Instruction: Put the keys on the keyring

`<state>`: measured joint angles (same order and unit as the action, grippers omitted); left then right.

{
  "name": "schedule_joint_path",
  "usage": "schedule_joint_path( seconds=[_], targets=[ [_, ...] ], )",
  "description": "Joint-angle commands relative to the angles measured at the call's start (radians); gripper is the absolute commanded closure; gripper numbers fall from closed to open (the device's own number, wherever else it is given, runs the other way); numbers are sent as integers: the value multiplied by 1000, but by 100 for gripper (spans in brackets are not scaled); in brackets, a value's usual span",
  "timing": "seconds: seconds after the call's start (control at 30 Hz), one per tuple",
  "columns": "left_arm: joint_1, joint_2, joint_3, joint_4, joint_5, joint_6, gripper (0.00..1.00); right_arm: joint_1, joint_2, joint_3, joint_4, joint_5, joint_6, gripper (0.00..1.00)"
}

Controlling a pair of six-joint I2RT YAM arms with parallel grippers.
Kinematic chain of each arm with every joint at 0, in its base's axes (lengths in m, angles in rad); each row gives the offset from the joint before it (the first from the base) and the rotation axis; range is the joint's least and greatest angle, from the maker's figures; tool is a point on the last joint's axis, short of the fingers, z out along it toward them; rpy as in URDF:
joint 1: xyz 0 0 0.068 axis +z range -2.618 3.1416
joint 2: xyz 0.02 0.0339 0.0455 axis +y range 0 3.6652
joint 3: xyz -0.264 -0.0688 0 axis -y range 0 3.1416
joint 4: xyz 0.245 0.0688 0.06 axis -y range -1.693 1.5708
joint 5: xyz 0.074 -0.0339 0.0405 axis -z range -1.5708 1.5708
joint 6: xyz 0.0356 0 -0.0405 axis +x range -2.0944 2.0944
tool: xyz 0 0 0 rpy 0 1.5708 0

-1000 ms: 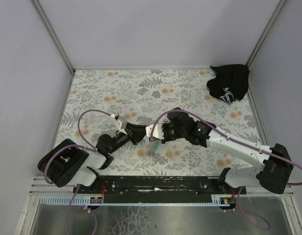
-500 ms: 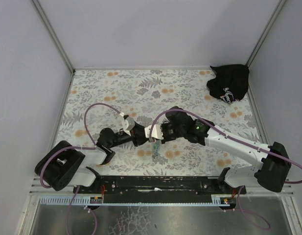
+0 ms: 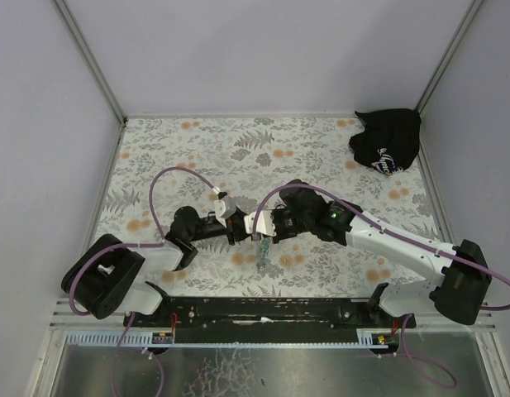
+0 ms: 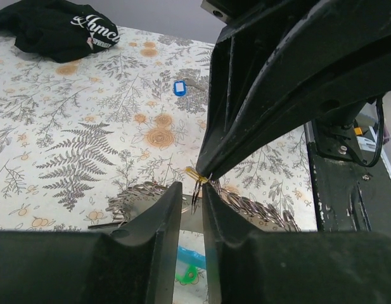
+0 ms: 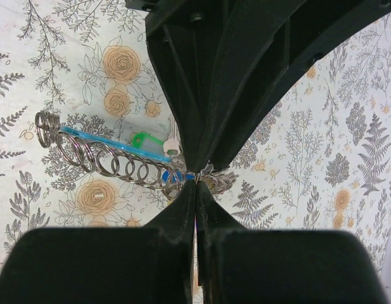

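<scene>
My right gripper (image 5: pixel 195 182) is shut on the keyring (image 3: pixel 261 251), which drapes below it at mid-table. The bundle's grey chain of rings (image 5: pixel 106 158), light-blue strap (image 5: pixel 113 144) and green piece (image 5: pixel 143 140) lie under it, with a silver key (image 5: pixel 172 147) beside them. A yellow key (image 4: pixel 195 173) shows right at the pinch. My left gripper (image 4: pixel 191 188) faces the right one tip to tip. Its jaws stand a narrow gap apart around a thin ring hanging from that pinch. A blue key (image 4: pixel 179 87) lies alone on the cloth further off.
A black cloth bag with white print (image 3: pixel 387 141) sits in the far right corner. The flowered tablecloth (image 3: pixel 197 149) is ringed by grey walls, with a black rail (image 3: pixel 263 308) along the near edge.
My left arm has swung right until its fingertips meet the right gripper's tips. Its jaws narrowed a little. The right gripper has kept its hold and barely moved.
</scene>
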<state>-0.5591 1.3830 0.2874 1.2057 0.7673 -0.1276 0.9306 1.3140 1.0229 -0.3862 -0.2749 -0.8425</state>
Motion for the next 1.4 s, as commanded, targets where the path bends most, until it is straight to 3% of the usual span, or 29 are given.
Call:
schedule_joint_path(
  seconds=[0.0, 0.23, 0.5, 0.67, 0.9, 1.17, 1.37],
  targets=[
    [8, 9, 38, -57, 59, 62, 84, 9, -2, 57, 6, -26, -9, 100],
    [8, 30, 53, -81, 94, 68, 86, 9, 1, 59, 3, -26, -6, 100],
    [8, 36, 60, -62, 101, 42, 100, 9, 1, 58, 1, -23, 0, 100],
    [8, 38, 30, 29, -46, -60, 100, 9, -16, 31, 14, 19, 14, 100],
    [0, 57, -55, 257, -321, -328, 100, 9, -73, -77, 118, 49, 59, 100],
    [-104, 57, -80, 321, -587, -392, 100, 8, -75, -140, 193, -5, 99, 100],
    [-148, 107, -87, 391, -665, -443, 100, 10, -87, -177, 267, 10, 109, 100]
  ],
)
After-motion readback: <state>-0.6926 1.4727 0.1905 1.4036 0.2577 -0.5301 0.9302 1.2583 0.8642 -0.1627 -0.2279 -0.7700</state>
